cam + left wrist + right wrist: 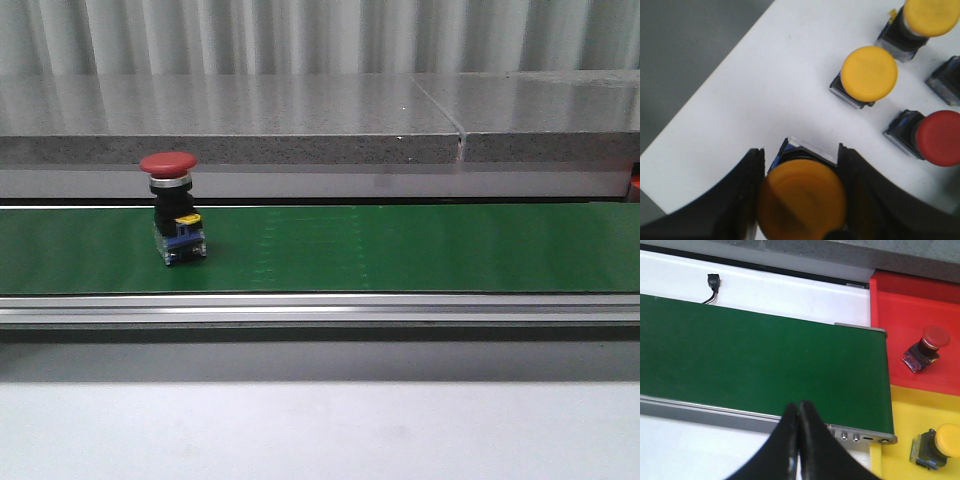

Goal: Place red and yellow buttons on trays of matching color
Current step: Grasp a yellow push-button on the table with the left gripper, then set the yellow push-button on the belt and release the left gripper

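Our left claw (800,200) grips a yellow button (801,199) at the lower centre; our right claw (799,440) is clenched, holding nothing.

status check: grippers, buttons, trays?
Left gripper shut on yellow button. Right gripper shut, empty. Red button upright on belt; nothing blocking it.

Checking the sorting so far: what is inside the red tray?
The right wrist view shows one red button lying tilted on the red tray. The tray's far right runs out of frame, so anything there is unseen. A yellow button sits on the yellow tray.
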`<state>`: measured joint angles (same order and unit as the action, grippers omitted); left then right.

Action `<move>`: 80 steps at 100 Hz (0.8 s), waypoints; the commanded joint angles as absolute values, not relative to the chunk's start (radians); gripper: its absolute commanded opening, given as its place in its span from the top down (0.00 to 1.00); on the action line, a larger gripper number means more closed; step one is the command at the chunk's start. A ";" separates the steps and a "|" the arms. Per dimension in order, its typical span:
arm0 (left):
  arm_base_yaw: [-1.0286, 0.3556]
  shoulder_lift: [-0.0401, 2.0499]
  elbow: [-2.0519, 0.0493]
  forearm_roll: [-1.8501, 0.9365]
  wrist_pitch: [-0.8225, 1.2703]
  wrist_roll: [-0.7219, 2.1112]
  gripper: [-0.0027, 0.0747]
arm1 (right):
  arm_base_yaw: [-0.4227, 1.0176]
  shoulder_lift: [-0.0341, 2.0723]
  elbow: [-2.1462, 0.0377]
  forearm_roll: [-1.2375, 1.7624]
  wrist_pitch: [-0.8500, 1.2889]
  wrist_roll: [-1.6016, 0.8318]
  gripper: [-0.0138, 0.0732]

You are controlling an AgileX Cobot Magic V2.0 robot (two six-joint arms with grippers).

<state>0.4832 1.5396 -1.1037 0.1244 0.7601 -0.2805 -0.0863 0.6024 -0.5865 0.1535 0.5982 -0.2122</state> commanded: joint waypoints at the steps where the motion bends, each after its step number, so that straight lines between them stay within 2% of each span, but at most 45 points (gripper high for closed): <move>1: 0.448 1.426 -1.134 0.113 0.744 -0.255 0.99 | -0.085 0.601 -0.611 0.157 0.534 -0.223 0.92; 20: 0.314 1.322 -1.134 0.102 0.748 -0.204 0.99 | -0.085 0.601 -0.611 0.157 0.534 -0.223 0.92; 46: 0.109 1.362 -1.134 0.102 0.764 -0.165 0.99 | -0.085 0.601 -0.611 0.157 0.534 -0.223 0.92; 80: 0.045 1.498 -1.187 0.085 0.769 -0.157 0.99 | -0.085 0.601 -0.611 0.157 0.534 -0.223 0.92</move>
